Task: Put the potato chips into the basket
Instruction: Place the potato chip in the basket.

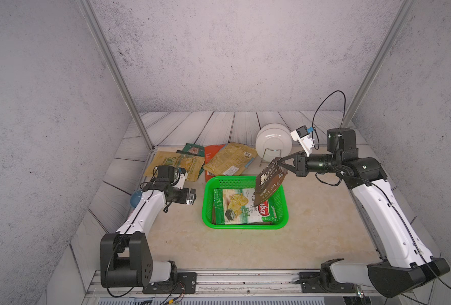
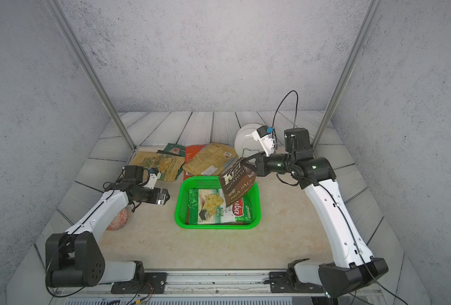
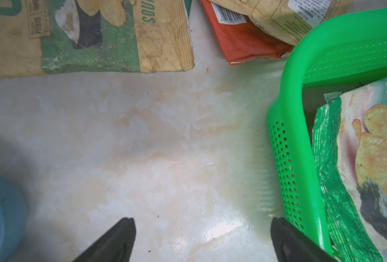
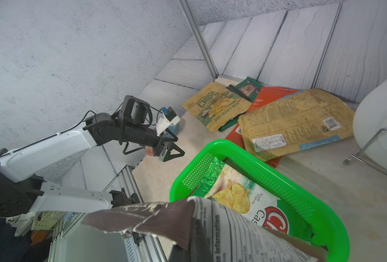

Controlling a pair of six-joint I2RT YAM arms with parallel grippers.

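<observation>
The right hand (image 1: 282,161) is clamped on the top edge of a brown bag (image 1: 268,184) of sea-salt chips. The bag hangs tilted over the 1 o'clock corner of the green basket (image 1: 208,203). Its lower corner comes down over the basket's inside, but I cannot tell whether it touches anything there. A green-white bag (image 1: 235,207) already lies flat in the basket and covers most of the floor.

The left hand (image 3: 202,224) holds nothing. Its jaws stand wide apart above bare tabletop (image 3: 142,136), at about 9 o'clock from the basket and just beside its wall.

Four more bags lie on the tabletop beyond the basket, between 10 and 12 o'clock. A yellow bag (image 1: 229,159) lies label side up at 12 o'clock, close to the basket's far rim and resting on an orange-red bag (image 1: 210,158). A sour-cream bag (image 1: 177,163) lies at 10 o'clock and overlaps a dark green bag (image 1: 194,150) behind it.

White plates (image 1: 273,142) stand upright in a wire rack at 1 o'clock, behind the right hand. A blue bowl (image 3: 0,215) sits at 9 o'clock, beyond the left arm.
</observation>
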